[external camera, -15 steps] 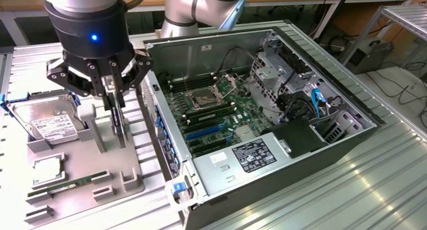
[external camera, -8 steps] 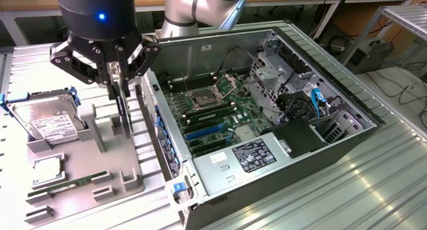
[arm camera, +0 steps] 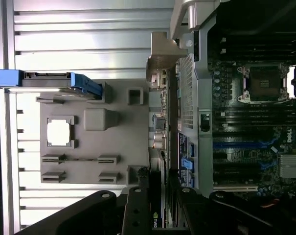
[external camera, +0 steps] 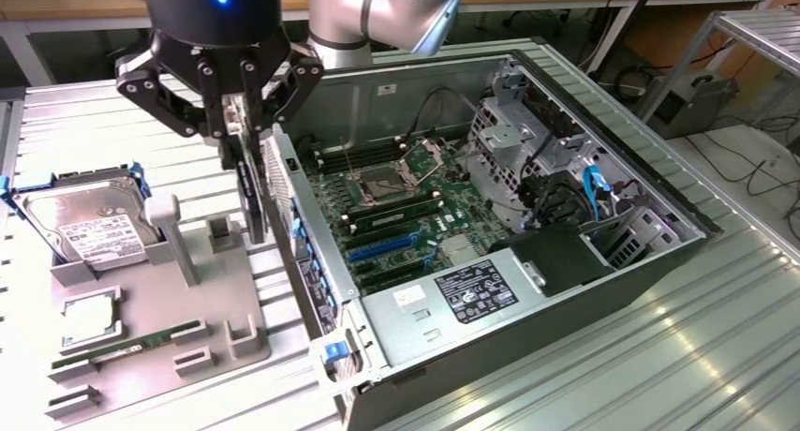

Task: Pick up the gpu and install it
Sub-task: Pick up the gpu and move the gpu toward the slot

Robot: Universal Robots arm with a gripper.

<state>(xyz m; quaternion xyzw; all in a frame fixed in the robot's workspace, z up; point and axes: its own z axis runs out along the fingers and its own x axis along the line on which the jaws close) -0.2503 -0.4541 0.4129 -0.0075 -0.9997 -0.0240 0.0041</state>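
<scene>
Nearest below me, the grey holder tray [external camera: 163, 300] lies on the ribbed metal counter [external camera: 600, 375], pushed up beside the open computer case [external camera: 525, 304]. The tray holds the hard drive [external camera: 94, 230], tilted in its blue frame at one end. The green memory stick [external camera: 131, 345] lies at the opposite end, with a square processor chip [external camera: 88, 314] in a pocket between them. Farther on, the case holds the motherboard [external camera: 400, 215] with its CPU socket [external camera: 375, 183] and blue slots [external camera: 381, 248].

My gripper [external camera: 244, 136] is clamped on the gpu [external camera: 254, 201]. It hangs upright and edge-on below my fingers, at the tray's case-side edge, just outside the case wall. I cannot tell whether its lower end touches the tray.

The wrist view adds a green logo on the gpu [arm camera: 156, 218]. The exterior view shows the card's full length and the drive's white label.
</scene>
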